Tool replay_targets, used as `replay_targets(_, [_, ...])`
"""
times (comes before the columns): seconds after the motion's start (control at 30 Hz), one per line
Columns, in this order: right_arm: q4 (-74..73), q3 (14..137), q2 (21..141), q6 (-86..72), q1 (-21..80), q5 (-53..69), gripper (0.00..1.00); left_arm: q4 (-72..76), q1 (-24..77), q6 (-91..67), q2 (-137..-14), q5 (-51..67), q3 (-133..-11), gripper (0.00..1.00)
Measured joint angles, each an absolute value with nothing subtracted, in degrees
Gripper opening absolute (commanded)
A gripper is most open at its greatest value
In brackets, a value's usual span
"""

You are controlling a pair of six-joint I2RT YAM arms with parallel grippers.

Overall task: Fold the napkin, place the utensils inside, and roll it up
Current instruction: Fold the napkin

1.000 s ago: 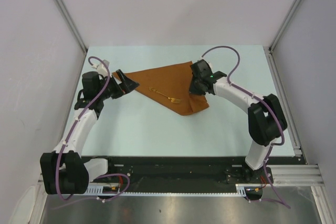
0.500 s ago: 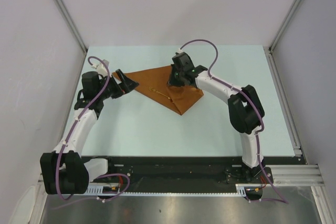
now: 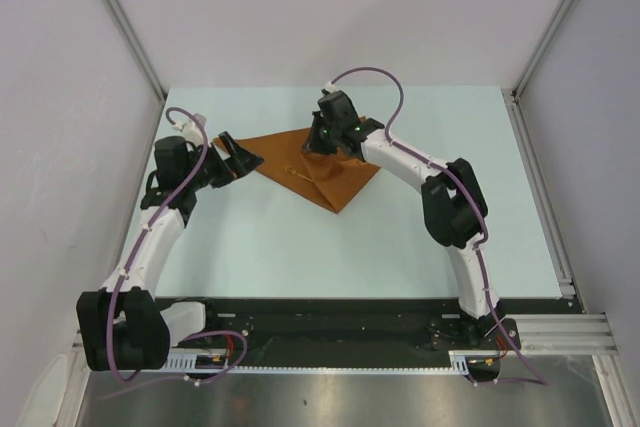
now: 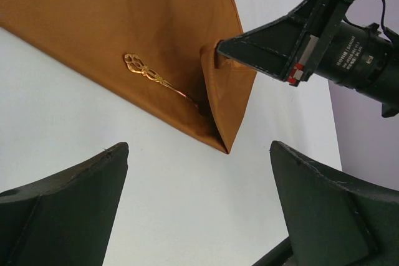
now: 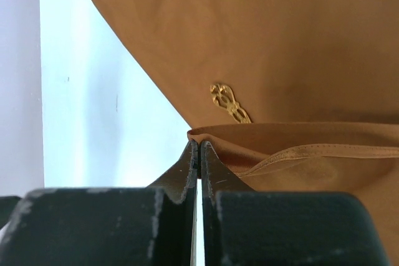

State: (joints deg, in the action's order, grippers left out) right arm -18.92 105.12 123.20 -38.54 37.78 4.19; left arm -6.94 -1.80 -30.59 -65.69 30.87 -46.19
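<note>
Napkin [image 3: 340, 185] at centre of the overhead frame on the table [image 3: 250, 247], folded to a triangle. Right corner, a second ago out at the right, now lifted and drawn leftward over the middle, pinched in the closed right gripper [image 5: 197, 147]. Likely the first turn of the roll, wrapping the fork [image 4: 146, 71]. Left gripper [image 3: 243, 160] spread wide, empty, just beside the left corner. Tines hidden under the raised flap, only the handle showing; no other utensil visible.

Fold of napkin [image 4: 93, 23] is hiding fork [image 4: 153, 76] tines in both wrist views, only the handle is showing. Frame edges are cropping napkin there. Top view: fork is reading too small.
</note>
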Motion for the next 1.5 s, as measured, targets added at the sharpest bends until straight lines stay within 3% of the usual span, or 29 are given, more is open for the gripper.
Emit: replay_targets(1.5, [-16.8,118.4,140.1,-41.2,40.3,7.0,0.0,-6.5,-3.0,-31.5,-65.7,31.9,-45.8,1.0])
